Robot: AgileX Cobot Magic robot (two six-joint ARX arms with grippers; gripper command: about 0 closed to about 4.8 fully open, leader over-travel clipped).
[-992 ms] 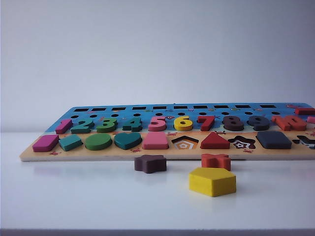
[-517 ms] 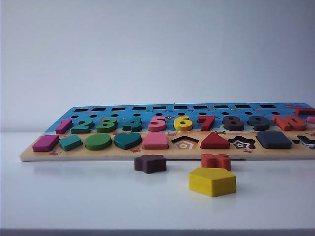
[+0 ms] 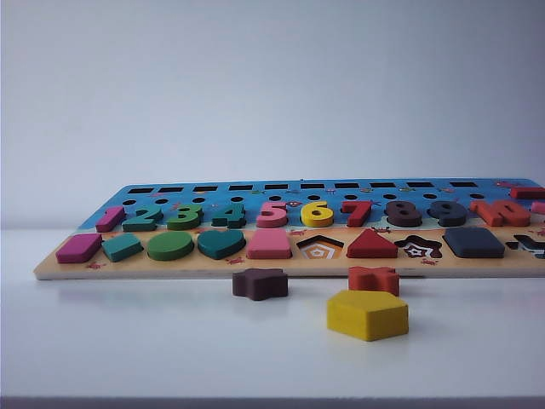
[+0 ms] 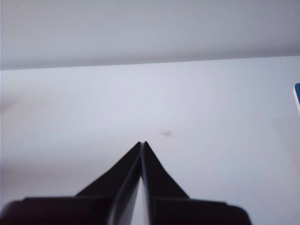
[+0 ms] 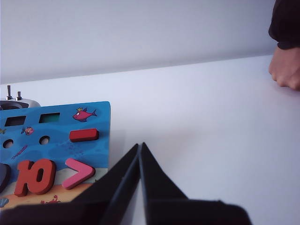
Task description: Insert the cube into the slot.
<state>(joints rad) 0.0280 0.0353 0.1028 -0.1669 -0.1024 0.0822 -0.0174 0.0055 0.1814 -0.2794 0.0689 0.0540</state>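
The cube [image 3: 473, 242] is already sitting in the board [image 3: 213, 266] (task looks finished); left gripper [image 4: 142, 143] and right gripper [image 5: 140, 145], both pressed together and empty, are hovering over the counter [image 3: 128, 341] beside the board.

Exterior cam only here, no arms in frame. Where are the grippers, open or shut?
Observer: The left gripper is shut and empty, above bare white table.
Operator: And the right?
Observer: The right gripper is shut too, holding nothing, beside the end of the puzzle board that carries the red 10 and the pink greater-than sign.
Operator: Anything else outside my frame?
Observer: A person's hand is at the table's far edge, beyond that end of the board.
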